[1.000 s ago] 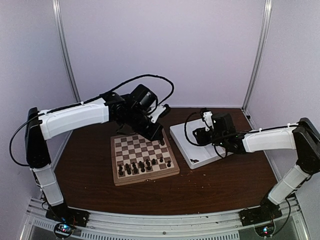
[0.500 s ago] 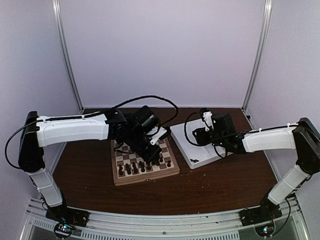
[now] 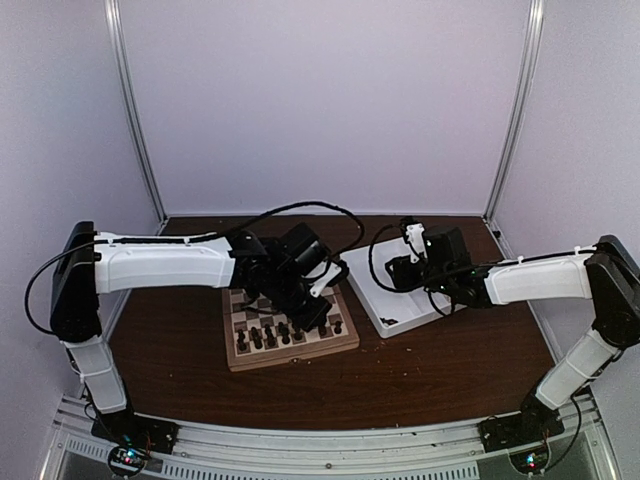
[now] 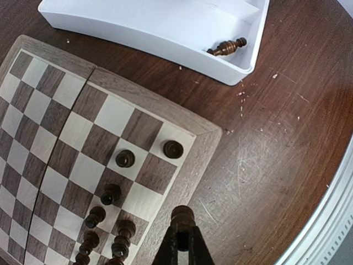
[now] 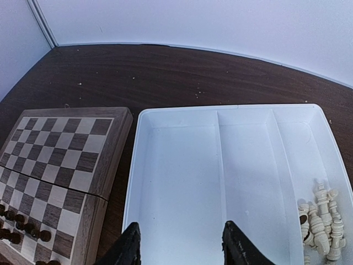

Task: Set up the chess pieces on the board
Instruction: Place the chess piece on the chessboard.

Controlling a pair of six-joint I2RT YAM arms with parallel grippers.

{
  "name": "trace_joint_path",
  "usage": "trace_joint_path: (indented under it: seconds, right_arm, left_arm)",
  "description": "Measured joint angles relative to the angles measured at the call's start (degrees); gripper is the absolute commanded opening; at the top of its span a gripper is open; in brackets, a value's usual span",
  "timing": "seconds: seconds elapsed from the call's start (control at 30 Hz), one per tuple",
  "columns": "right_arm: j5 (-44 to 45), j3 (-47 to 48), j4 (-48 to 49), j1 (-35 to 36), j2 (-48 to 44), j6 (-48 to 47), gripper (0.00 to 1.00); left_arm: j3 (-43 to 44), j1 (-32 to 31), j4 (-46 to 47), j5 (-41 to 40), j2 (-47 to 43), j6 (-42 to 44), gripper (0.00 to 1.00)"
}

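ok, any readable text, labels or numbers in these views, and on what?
No readable text in any view.
Chessboard: border is bare, no letters or numbers.
White tray: no label or mark.
Left arm and right arm: no marking can be made out on the covers at this size.

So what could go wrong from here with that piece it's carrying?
The left jaws hold a dark piece seemingly over the board's tan border, not a square; released here, it might tip or roll off. The standing pieces nearby are packed close, so lowering could knock one. A stray piece lies flat in the tray corner, probably awkward to pinch.
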Motion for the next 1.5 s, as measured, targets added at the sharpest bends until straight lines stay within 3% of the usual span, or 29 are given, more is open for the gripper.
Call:
trace_joint_path:
  seconds: [1.5]
  right_arm:
    - [2.4,-0.04,0.04,0.0,-0.83,0.22,0.49]
  left_arm:
    - [-0.96,0.0,7.65,-5.46,6.78,-1.49,0.03]
